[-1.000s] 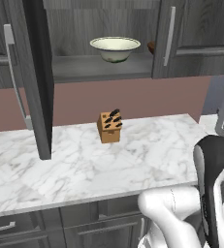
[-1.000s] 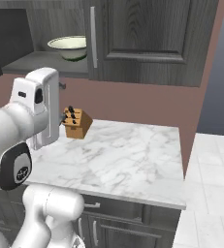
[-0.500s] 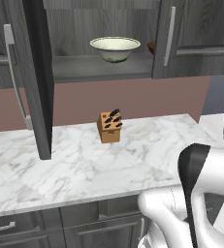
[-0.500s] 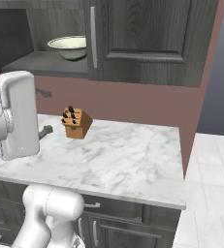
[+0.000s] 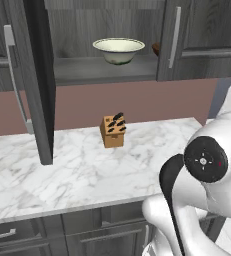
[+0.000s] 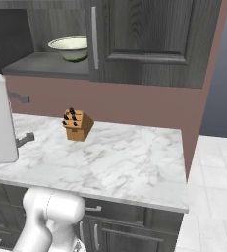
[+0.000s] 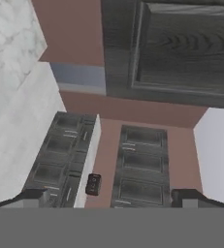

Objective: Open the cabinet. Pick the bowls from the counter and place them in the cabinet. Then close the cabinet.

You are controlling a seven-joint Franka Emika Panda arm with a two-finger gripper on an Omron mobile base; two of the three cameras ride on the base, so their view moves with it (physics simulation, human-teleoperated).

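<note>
One cabinet [image 5: 107, 65] is seen on the wall above the table [image 5: 87, 170]. Two doors are counted on it. The left door [image 5: 34, 80] is swung wide open, and its edge is turned toward the left base camera. The right door [image 5: 189, 37] is shut. One long silver handle [image 5: 175, 36] is seen on the right door, and one more handle [image 5: 16, 80] on the left door.

Two bowls are counted inside the cabinet. One white bowl [image 5: 118, 50] is stood upright on the shelf [image 5: 82, 70], near the middle of the open part. It is also seen in the right base view [image 6: 71, 48], just left of the shut door. One brown bowl [image 5: 156, 48] is tucked just beside the white one, mostly hidden behind the shut door, so only a small dark edge is shown.

One small tan knife block [image 5: 112, 131] is stood on the table, near the back wall. Dark knife handles are stuck out of its top, but they are too small to be counted. The block is also seen in the right base view [image 6: 77, 125].

Low drawers [image 5: 47, 235] with short handles are seen under the table.

One claw [image 7: 112, 197] is seen in the hand view, with two dark tips [image 7: 31, 197] spread wide apart. Nothing is held between them. It is pointed away from the bowls, toward some dark drawers [image 7: 141, 167] and a pink wall [image 7: 74, 31].
</note>
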